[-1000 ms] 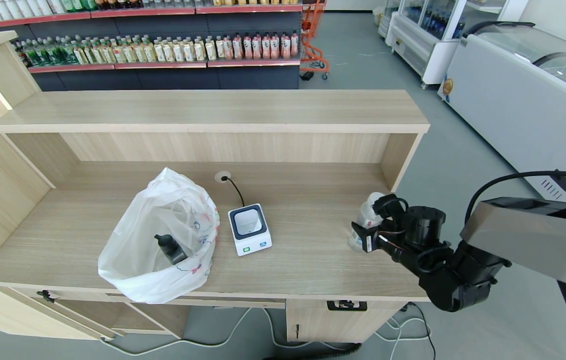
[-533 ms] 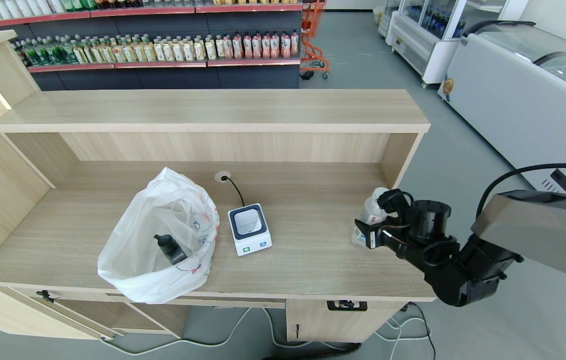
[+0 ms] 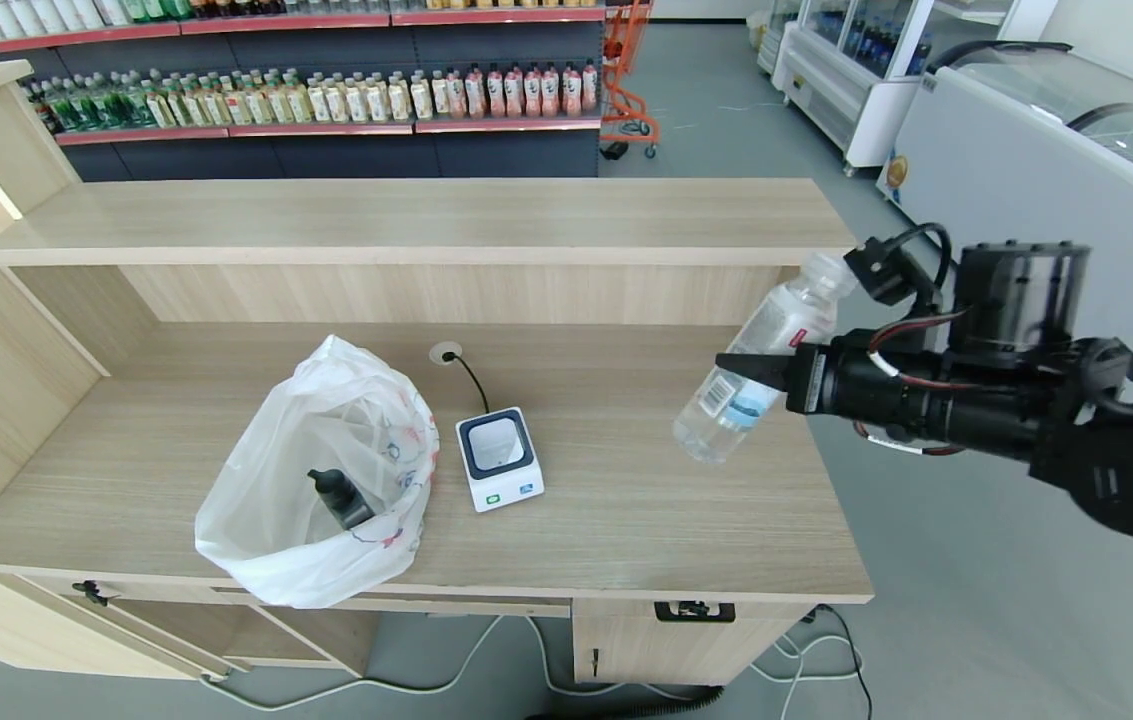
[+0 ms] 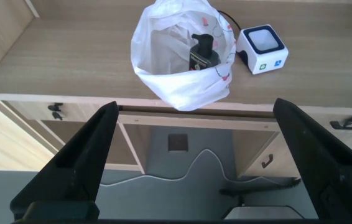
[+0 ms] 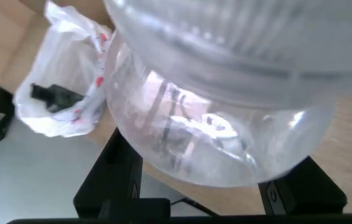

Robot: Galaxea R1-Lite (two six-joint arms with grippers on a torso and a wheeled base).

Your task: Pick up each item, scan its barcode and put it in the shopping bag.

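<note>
My right gripper (image 3: pixel 752 366) is shut on a clear water bottle (image 3: pixel 716 425), held tilted in the air above the counter's right end, cap up and to the right, barcode label facing down-left. In the right wrist view the bottle (image 5: pixel 226 93) sits between the dark fingers (image 5: pixel 117 177). The white barcode scanner (image 3: pixel 499 457) stands mid-counter, left of the bottle. A white plastic shopping bag (image 3: pixel 266 520) stands open further left with a black bottle (image 3: pixel 341 497) inside. My left gripper (image 4: pixel 194 155) hangs open in front of the counter's front edge, facing the bag (image 4: pixel 163 74) and scanner (image 4: pixel 262 48).
The wooden counter (image 3: pixel 576 520) has a raised back shelf and side walls. A black cable (image 3: pixel 471 380) runs from the scanner to a hole at the back. Freezers (image 3: pixel 1026 180) stand on the right, drink shelves (image 3: pixel 326 100) behind.
My right arm has lifted the water bottle off the counter's right end and tilted it in the air. Bag, scanner and black bottle have stayed put.
</note>
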